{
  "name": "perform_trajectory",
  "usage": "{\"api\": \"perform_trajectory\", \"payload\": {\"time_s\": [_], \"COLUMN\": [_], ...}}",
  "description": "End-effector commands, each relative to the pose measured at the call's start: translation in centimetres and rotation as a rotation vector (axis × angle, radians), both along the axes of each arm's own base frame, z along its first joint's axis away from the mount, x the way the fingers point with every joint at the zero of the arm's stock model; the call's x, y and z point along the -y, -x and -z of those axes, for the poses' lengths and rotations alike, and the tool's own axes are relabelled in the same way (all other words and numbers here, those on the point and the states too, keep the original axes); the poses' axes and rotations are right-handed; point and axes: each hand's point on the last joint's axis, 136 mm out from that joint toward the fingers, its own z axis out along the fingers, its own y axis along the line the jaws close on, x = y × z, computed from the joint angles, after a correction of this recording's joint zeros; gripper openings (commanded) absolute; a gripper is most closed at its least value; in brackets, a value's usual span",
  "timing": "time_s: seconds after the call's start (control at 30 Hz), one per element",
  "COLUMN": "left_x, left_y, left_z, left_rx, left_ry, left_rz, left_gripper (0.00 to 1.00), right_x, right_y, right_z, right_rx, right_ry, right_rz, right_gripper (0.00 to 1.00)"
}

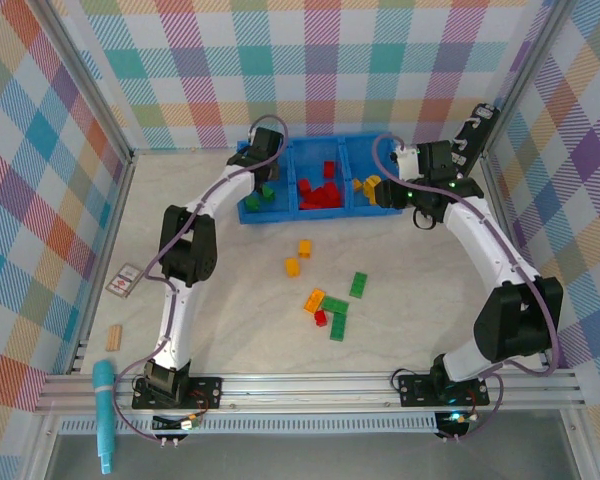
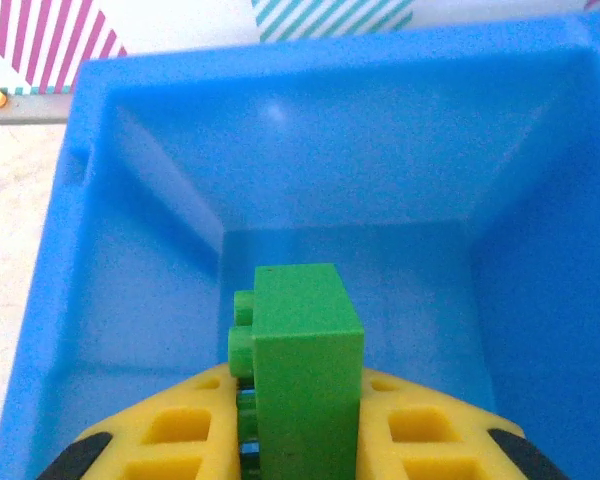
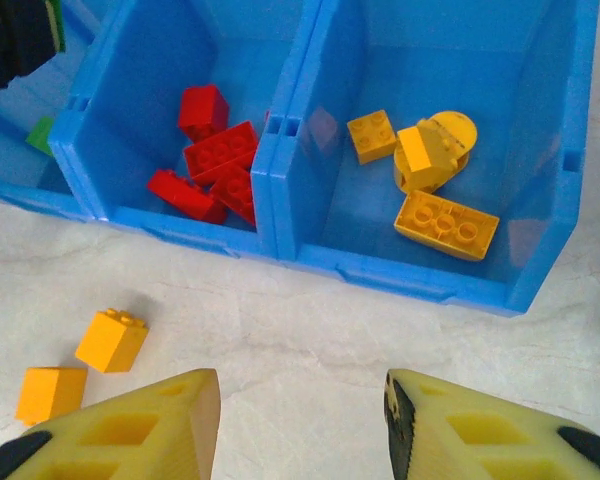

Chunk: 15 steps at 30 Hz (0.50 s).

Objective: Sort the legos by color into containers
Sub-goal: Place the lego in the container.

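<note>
Legos (image 1: 336, 305) still loose on bench (image 1: 230, 300) at 6 o'clock of tray (image 1: 280, 214): mixed yellow, green, one red. Green one (image 2: 305, 340) clamped in left end effector (image 2: 302, 425), over tray's 9 o'clock compartment. Reds (image 3: 220, 155) in middle compartment, yellows (image 3: 445, 225) in 3 o'clock one. Right end effector (image 3: 302, 400) partly open, empty, above tray's 3 o'clock compartment.

Bright, even overhead light leaves faint soft shadows on the pale marbled tabletop (image 1: 250, 330). A dull white sheen marks the back wall of the blue plastic tray (image 2: 270, 110). Close to the wrist lenses, the green plastic brick (image 2: 305, 360) and yellow ribbed fingers (image 3: 130, 430) look soft-edged.
</note>
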Motion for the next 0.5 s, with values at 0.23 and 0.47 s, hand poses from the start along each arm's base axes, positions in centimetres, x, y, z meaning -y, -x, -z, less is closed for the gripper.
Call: {"api": "perform_trajectory", "payload": {"time_s": [0.23, 0.47], "left_x": [0.6, 2.7], "left_y": [0.5, 9.7], "left_z": [-6.8, -13.3], "left_rx": [0.046, 0.017], "left_ry": [0.051, 0.027], "left_rz": [0.088, 0.186], "left_gripper": [0.52, 0.52], "right_x": [-0.9, -1.0], "right_y": [0.9, 0.1], "right_z": [-2.9, -2.2], "right_rx": [0.020, 0.018], "right_ry": [-0.040, -0.047], "right_rz": [-0.035, -0.030], "right_gripper": [0.49, 0.49]}}
